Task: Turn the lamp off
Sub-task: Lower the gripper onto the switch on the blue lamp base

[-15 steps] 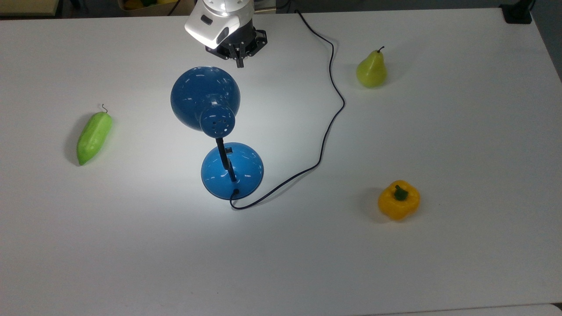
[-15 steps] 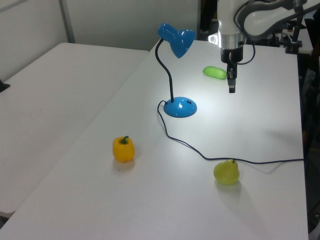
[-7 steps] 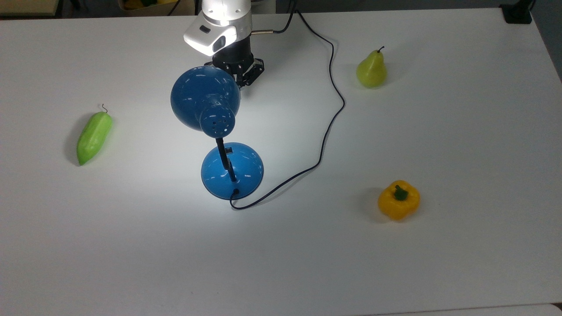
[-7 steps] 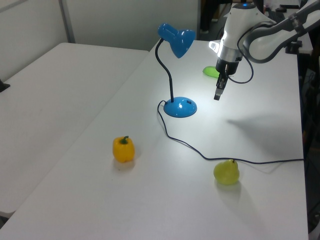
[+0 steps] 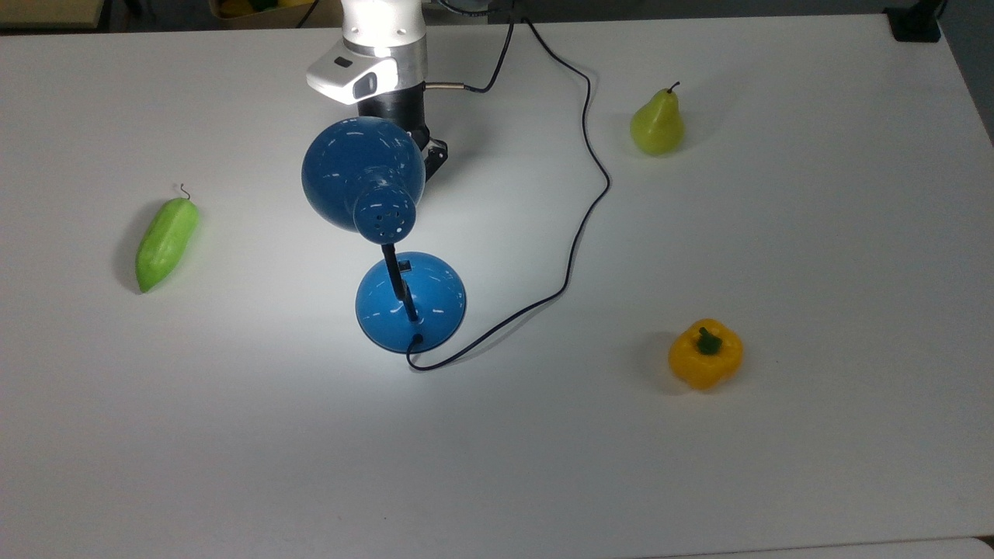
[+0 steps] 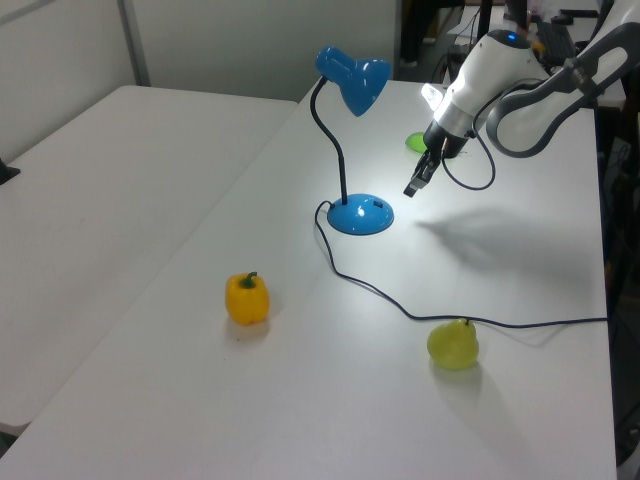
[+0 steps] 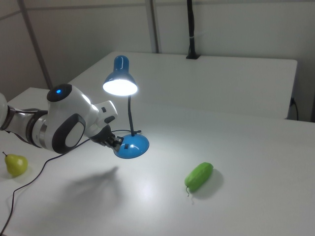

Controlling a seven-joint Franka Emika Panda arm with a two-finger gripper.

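Top view: glossy blue dome-shade desk lamp (image 5: 363, 175) mid-table, round blue base (image 5: 411, 302) below shade; my wrist tucked behind shade.

Left view: my gripper (image 6: 414, 185) tilted toward base, just beside it, apart. Finger gap: none.

Right view: bulb lit, so approach step in hand. Next: tip onto small switch (image 7: 126, 146) on base, press down gently.

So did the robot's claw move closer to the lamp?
Yes. In the left view the gripper has swung down and toward the left view's left, nearer the lamp and its blue base, which stayed put.
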